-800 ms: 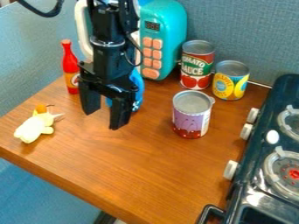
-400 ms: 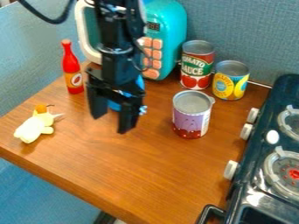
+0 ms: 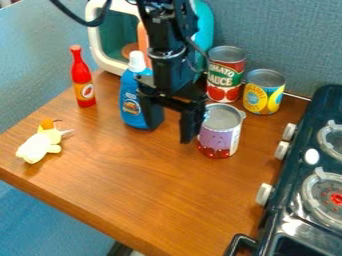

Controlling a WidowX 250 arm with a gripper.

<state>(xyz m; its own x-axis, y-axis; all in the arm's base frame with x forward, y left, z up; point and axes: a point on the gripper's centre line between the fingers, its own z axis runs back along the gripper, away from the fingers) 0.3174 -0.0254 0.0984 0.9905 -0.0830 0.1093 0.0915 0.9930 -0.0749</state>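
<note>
I have the black gripper (image 3: 172,132) hanging over the wooden bench (image 3: 143,185), its jaws spread well apart with nothing between them. One side overlaps the right edge of the white-capped blue bottle (image 3: 131,103) from my camera; the other overlaps the left edge of the purple-and-red can (image 3: 220,136). I can't tell whether either side touches. Both things stand upright. Behind the purple-and-red can I see the red-and-green-labelled can (image 3: 225,75) and the yellow-and-blue-labelled can (image 3: 263,95). The red bottle (image 3: 82,80) stands left of the blue one, with the pale yellow toy (image 3: 40,146) nearer me. The teal toy microwave (image 3: 206,25) is at the back, the black stove (image 3: 284,200) at right.
</note>
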